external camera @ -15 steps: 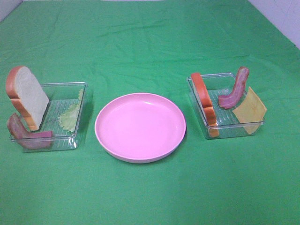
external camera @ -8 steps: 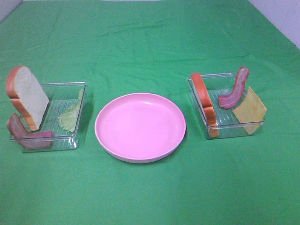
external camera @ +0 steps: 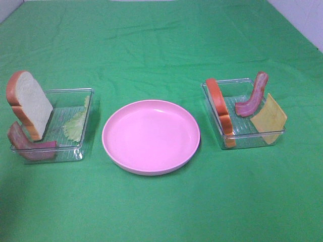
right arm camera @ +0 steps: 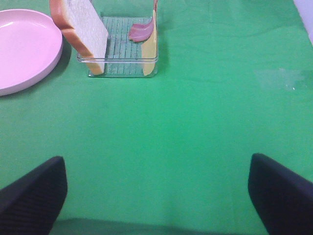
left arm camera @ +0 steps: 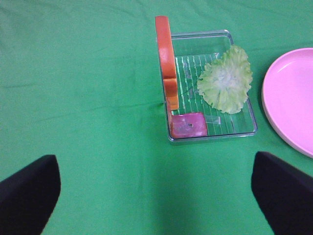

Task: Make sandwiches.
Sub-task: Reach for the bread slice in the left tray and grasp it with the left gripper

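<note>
Pink and bare, the round plastic plate (external camera: 151,136) sits mid-cloth in the high view. Nothing lies on it, so I judge the whole build is left to do. At its nine o'clock a clear plastic tray (external camera: 86,92) holds a leaning white bread slice (external camera: 31,103) with orange-brown crust, a pinkish-red bacon strip (external camera: 30,146) and a pale green lettuce leaf (external camera: 75,125). At three o'clock a second clear tray (external camera: 242,80) holds another bread slice (external camera: 220,106) on edge, a second bacon strip (external camera: 254,96) and a yellow cheese square (external camera: 269,120).

From my left wrist, my left gripper (left arm camera: 155,186) is spread wide over green cloth, grasping nothing, well apart from the lettuce.

From my right wrist, my right gripper (right arm camera: 155,166) is likewise released and empty. The bacon there is half hidden, perhaps leaning against the cheese.
</note>
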Controlling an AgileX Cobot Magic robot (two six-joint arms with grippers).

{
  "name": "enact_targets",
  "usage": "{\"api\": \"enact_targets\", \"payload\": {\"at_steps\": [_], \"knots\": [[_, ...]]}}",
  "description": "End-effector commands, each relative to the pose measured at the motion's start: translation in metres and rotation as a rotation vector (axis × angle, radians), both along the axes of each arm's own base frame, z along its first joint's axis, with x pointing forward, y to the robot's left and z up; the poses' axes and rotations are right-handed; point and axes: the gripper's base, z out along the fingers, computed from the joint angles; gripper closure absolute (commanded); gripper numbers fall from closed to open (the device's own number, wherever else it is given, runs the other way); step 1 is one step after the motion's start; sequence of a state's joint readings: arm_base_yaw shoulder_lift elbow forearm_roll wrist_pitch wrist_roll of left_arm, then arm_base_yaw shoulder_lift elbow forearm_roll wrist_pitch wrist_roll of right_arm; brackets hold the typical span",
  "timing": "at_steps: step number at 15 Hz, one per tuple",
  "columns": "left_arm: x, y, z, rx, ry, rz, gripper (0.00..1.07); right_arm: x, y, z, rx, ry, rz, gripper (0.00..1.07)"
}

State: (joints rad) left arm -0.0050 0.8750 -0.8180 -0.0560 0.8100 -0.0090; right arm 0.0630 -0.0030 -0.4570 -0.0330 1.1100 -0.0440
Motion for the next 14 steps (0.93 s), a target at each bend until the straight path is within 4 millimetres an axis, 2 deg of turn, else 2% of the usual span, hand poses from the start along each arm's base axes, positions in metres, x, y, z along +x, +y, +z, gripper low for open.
{"api": "enact_targets", "payload": {"at_steps": [1,2,5,9,11,12,14], "knots": [[0.037,-0.002,0.001,-0.007,0.069,-0.002,0.06,-0.004,0.0,0.0,-0.007,-0.044,-0.003,0.11],[0.046,-0.002,0.001,-0.006,0.083,-0.002,0.06,-0.004,0.0,0.0,-0.007,-0.044,-0.003,0.11],[0.087,-0.002,-0.009,-0.002,0.156,-0.004,0.06,-0.004,0.0,0.0,-0.007,-0.044,-0.003,0.11],[0.148,-0.003,-0.039,0.001,0.269,-0.003,0.06,-0.004,0.0,0.0,-0.007,-0.044,-0.003,0.11],[0.168,-0.003,-0.049,-0.009,0.294,-0.002,0.06,-0.004,0.0,0.0,-0.007,-0.044,-0.003,0.11],[0.198,-0.005,-0.064,-0.034,0.325,0.001,0.06,-0.004,0.0,0.0,-0.007,-0.044,-0.003,0.11],[0.22,-0.006,-0.075,-0.045,0.342,0.002,0.06,-0.004,0.0,0.0,-0.007,-0.044,-0.003,0.11]]}}
